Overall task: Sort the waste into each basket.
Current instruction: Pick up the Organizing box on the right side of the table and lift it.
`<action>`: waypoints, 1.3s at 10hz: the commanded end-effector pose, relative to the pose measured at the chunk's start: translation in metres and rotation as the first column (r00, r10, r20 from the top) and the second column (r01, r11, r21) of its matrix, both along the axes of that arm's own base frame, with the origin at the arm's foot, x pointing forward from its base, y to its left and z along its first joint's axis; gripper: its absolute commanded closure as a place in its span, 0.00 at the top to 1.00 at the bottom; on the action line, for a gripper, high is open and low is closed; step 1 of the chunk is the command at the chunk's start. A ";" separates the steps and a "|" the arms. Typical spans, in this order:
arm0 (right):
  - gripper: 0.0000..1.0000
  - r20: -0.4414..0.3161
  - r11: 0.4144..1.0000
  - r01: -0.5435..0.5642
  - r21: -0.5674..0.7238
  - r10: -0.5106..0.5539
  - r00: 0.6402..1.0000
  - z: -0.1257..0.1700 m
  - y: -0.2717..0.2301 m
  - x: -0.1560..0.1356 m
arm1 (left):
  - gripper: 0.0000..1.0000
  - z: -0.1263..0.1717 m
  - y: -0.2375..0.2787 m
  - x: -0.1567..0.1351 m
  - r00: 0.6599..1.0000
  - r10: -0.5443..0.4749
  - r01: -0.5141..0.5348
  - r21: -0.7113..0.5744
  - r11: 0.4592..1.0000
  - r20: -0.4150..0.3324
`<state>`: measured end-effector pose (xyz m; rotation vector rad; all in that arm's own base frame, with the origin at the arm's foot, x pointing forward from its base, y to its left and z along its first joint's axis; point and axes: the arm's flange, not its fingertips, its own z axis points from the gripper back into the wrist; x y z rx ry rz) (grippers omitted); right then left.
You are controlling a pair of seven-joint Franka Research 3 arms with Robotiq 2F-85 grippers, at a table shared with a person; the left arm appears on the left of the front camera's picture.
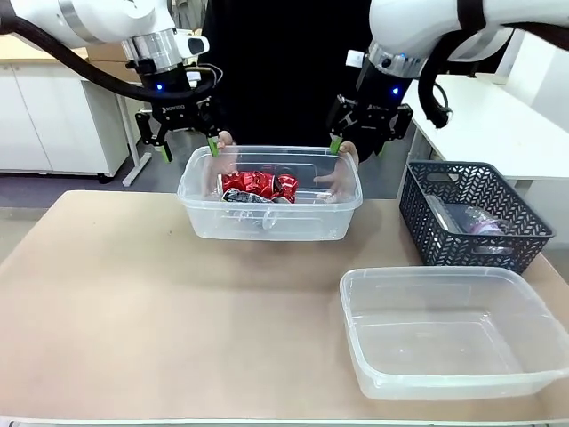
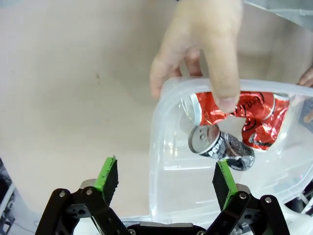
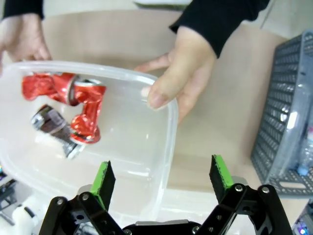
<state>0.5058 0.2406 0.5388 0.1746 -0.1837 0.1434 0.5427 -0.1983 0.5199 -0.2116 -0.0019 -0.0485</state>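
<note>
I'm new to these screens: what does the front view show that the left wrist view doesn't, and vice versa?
Front view adds the right gripper, open, an empty clear tub and a dark lattice basket. Left wrist view adds one can's round silver top and a thumb over the rim. Both share the open left gripper, the tub of crushed red cans and the person's hand.

- The left tool (image 2: 165, 177) is being held wide open, with one green pad (image 2: 107, 175) outside the clear tub (image 2: 155, 142) and the other over its inside.
- The tub's rim is being gripped by a person's hand (image 2: 205, 44), the thumb being pressed over the edge.
- Crushed red cans (image 2: 257, 120) and a dark, silver-topped can (image 2: 220, 144) are being contained in the tub.
- Beige tabletop (image 2: 73, 88) is being shown beside the tub.
</note>
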 end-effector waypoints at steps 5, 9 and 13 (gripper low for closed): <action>1.00 0.025 0.998 -0.003 0.068 0.002 1.000 0.091 -0.079 -0.209 | 1.00 0.050 0.025 -0.167 0.964 -0.263 0.264 -0.017 0.964 0.032; 1.00 -0.004 0.990 0.075 -0.116 -0.076 0.997 0.057 -0.089 -0.220 | 1.00 0.038 0.021 -0.207 0.966 -0.200 0.186 0.094 0.978 0.163; 1.00 -0.022 0.998 0.022 -0.057 -0.023 0.999 0.065 -0.090 -0.232 | 1.00 0.048 0.012 -0.217 0.951 -0.294 0.291 0.048 0.956 0.097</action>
